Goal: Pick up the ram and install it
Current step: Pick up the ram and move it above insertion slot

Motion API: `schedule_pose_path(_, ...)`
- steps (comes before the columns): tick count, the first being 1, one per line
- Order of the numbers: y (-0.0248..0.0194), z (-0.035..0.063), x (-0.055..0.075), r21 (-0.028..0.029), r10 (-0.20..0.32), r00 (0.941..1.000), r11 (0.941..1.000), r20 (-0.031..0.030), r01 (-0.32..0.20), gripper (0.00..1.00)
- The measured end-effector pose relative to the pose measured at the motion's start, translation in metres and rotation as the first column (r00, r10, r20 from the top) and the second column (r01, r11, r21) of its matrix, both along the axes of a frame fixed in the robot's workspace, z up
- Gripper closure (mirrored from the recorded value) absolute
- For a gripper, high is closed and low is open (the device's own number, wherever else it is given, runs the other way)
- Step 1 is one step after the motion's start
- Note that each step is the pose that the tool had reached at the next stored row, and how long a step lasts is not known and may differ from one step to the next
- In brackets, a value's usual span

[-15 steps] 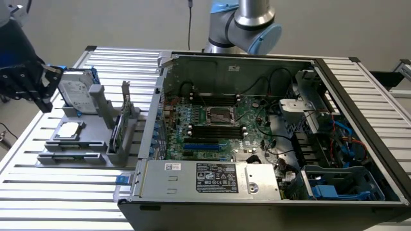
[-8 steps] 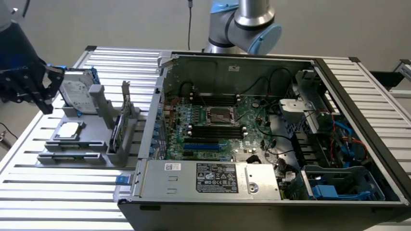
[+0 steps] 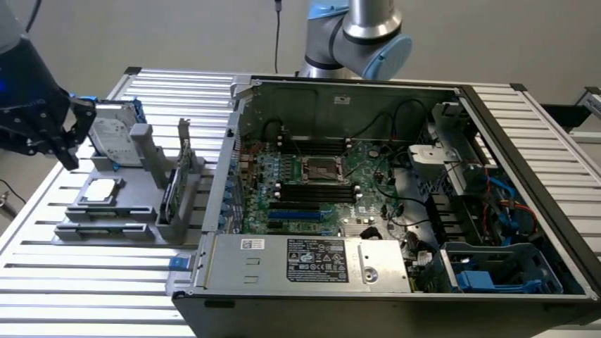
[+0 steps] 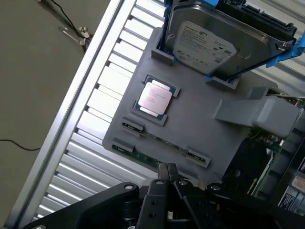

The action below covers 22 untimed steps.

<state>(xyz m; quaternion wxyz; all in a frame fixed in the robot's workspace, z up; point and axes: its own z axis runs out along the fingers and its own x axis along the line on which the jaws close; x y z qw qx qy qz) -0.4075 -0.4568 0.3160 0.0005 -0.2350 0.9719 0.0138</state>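
The ram [image 4: 140, 156] is a narrow dark green stick lying along the near edge of the grey holder [image 4: 209, 129], held in small grey clips. One end of it is hidden behind my fingers. My gripper [image 4: 167, 168] hovers well above that edge with its fingertips together and nothing between them. In the exterior view the gripper [image 3: 67, 156] hangs above the holder [image 3: 103, 229] at the exterior view's left, well apart from the open computer case [image 3: 526, 141]. The motherboard's black memory slots [image 3: 319, 190] lie in the middle of the case.
On the holder also sit a silver processor [image 4: 155, 98], a silver hard drive with blue rails [image 4: 209, 45] and an upright card [image 3: 172, 197]. A second thin dark strip [image 4: 164, 141] runs between two clips. Everything stands on a slatted metal table [image 3: 94, 296].
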Motion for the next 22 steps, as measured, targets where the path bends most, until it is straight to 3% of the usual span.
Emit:
schedule_pose_path(5, 0.0, -0.0037, 0.0, 0.0, 0.091, 0.9959, 0.9959, -0.0002, -0.091, 0.89)
schedule_pose_path(10, 0.0, -0.008, 0.0, 0.0, 0.18, 0.9837, 0.9837, -0.0003, -0.18, 0.89)
schedule_pose_path(16, 0.0, -0.0138, 0.0, 0.0, 0.287, 0.958, 0.958, -0.0004, -0.287, 0.89)
schedule_pose_path(22, 0.0, -0.0195, 0.0, 0.0, 0.39, 0.9208, 0.9208, -0.0004, -0.39, 0.89)
